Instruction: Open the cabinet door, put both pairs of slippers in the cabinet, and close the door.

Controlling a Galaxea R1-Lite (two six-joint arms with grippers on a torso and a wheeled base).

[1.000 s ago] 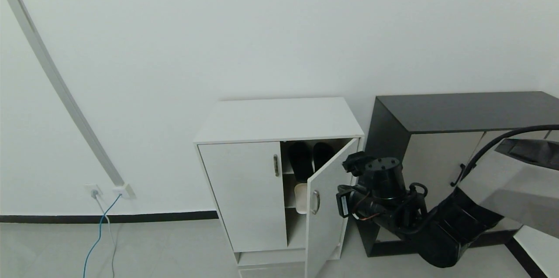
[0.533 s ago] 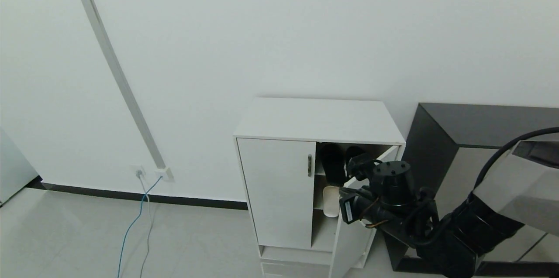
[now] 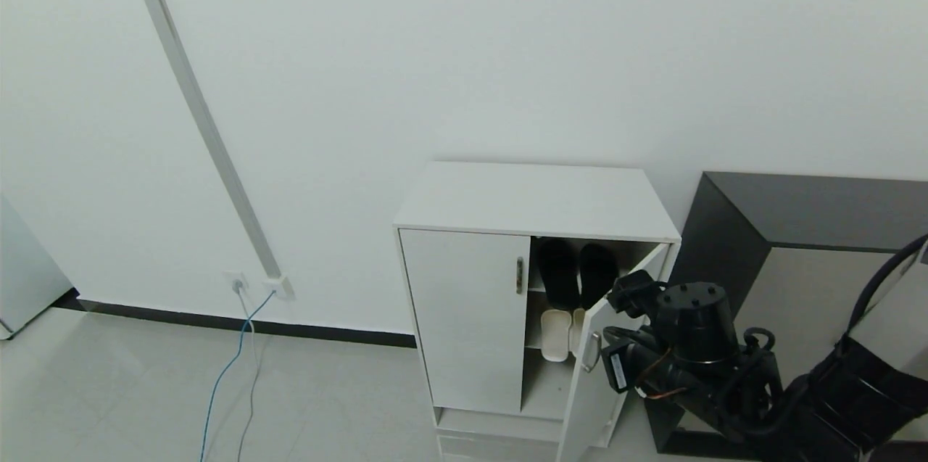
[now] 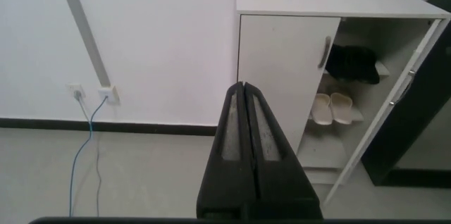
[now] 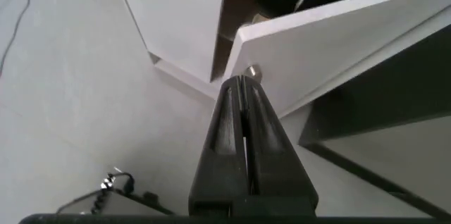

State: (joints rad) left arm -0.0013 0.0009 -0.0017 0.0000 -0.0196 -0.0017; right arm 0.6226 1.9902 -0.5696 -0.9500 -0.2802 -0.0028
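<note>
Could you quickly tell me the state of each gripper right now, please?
Left gripper: closed, holding nothing.
Right gripper: closed, holding nothing, its tip by the handle of the open cabinet door.

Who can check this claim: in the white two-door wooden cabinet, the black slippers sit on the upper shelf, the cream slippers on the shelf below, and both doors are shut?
Only the left door is shut; the head view shows the right door of the white cabinet swung partly open. The black slippers do sit on the upper shelf, the cream slippers below.
</note>
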